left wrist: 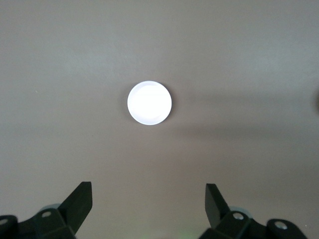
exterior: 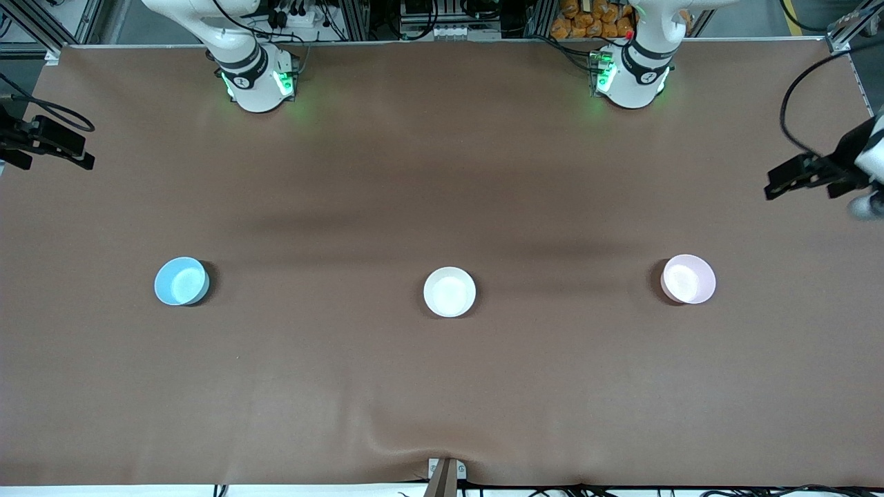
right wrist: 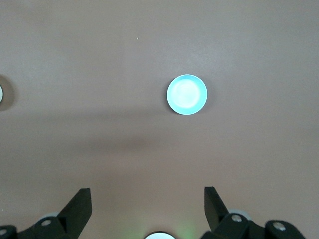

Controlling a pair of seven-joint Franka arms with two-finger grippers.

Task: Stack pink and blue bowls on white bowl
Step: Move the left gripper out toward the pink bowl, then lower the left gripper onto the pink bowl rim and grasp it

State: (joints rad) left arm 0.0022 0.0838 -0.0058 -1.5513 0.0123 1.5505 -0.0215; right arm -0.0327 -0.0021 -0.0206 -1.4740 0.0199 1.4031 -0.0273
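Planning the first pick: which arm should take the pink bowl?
Left. The pink bowl sits toward the left arm's end of the table, and the left gripper, open and empty, is up over that end. The right gripper, also open, is over the blue bowl's end.

Three bowls in one row on the counter, well apart, all upright. White bowl at mid-row. Blue bowl toward the right arm's end. Pink bowl toward the left arm's end. None stacked, none touching.
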